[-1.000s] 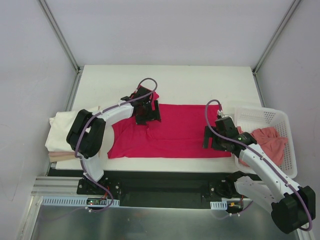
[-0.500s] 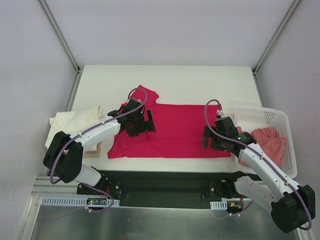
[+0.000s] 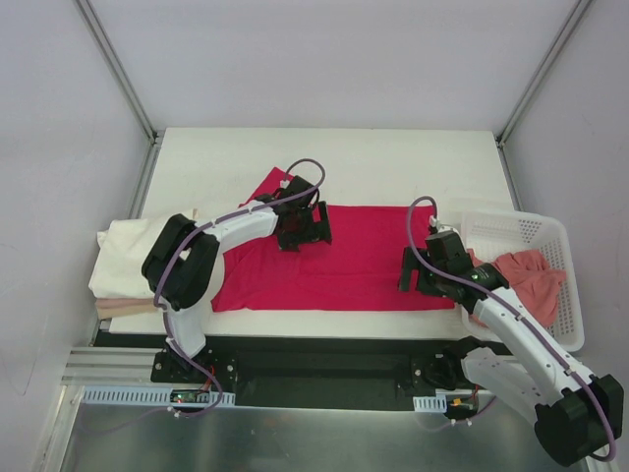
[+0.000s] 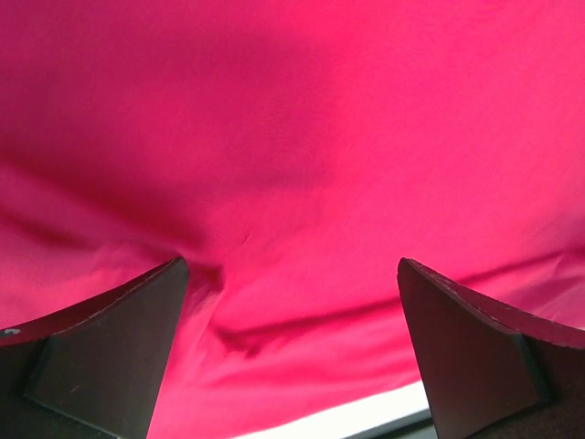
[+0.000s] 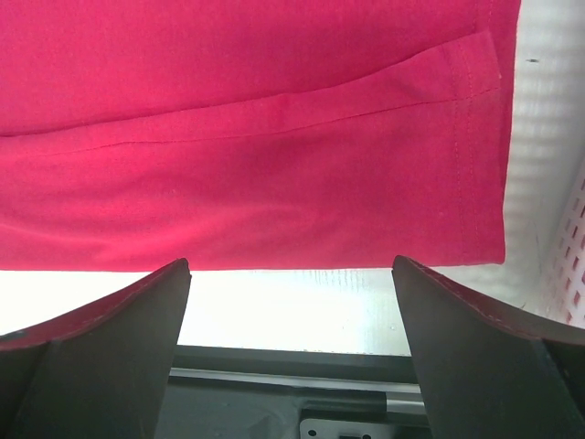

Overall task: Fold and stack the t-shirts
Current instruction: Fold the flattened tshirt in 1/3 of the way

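Note:
The crimson-pink t-shirt (image 3: 354, 261) lies spread flat across the middle of the table, one sleeve (image 3: 274, 185) sticking out at its far left corner. My left gripper (image 3: 305, 228) hovers over the shirt's far left part, open. In the left wrist view crimson cloth (image 4: 292, 137) and a strip of the table's near edge show between its fingers (image 4: 110, 357). My right gripper (image 3: 413, 271) stands open at the shirt's near right corner, over the hem (image 5: 274, 137) and the table edge. A cream-white t-shirt (image 3: 128, 258) lies folded at the left edge. A salmon-pink t-shirt (image 3: 529, 275) sits in the basket.
A white plastic mesh basket (image 3: 521, 231) stands at the right edge of the table, close beside my right arm; its wall (image 5: 571, 247) shows in the right wrist view. White table (image 3: 393, 167) lies beyond the shirt. The black rail (image 3: 324, 364) runs along the near edge.
My left gripper opened wider, drew back toward the near left, then swung out again to the shirt's far left part. The sleeve now lies uncovered. My right arm has not moved.

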Motion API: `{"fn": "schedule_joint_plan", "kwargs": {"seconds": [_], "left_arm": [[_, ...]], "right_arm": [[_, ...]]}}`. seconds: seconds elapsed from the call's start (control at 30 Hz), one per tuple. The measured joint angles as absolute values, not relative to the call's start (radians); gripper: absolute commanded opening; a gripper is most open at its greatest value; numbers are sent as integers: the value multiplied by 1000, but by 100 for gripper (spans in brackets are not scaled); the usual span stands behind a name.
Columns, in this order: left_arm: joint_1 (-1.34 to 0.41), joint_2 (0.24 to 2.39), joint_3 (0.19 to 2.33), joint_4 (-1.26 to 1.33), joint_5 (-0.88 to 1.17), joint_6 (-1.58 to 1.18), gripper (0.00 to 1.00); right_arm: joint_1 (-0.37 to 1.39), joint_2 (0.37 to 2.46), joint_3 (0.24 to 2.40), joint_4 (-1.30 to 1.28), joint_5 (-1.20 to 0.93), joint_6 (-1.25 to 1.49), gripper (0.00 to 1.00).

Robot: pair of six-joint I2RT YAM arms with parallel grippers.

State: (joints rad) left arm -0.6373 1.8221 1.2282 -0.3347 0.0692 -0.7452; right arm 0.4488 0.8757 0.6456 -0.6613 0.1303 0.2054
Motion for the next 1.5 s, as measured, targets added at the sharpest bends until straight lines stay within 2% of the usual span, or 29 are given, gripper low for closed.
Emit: {"fn": "schedule_joint_plan", "kwargs": {"seconds": [0.17, 0.43, 0.73, 0.9, 1.07, 1.23, 1.5], "left_arm": [[-649, 1899, 1335, -323, 75, -737, 99], [-655, 1887, 1340, -327, 54, -706, 99], [-655, 1585, 1266, -352, -104, -665, 99], [-655, 1423, 1073, -334, -140, -690, 99], [-655, 1408, 862, -355, -149, -746, 99], [-655, 1403, 716, -377, -165, -797, 99], [-654, 1200, 551, -303, -157, -894, 99]], "right_arm": [[448, 855, 645, -674, 144, 208, 97], [448, 851, 645, -680, 131, 205, 97], [461, 1071, 686, -543, 40, 205, 97], [511, 1259, 715, -478, 40, 205, 97], [572, 1418, 744, -461, 59, 207, 97], [616, 1434, 754, -450, 96, 221, 97], [651, 1382, 703, -453, 139, 286, 97]]}}
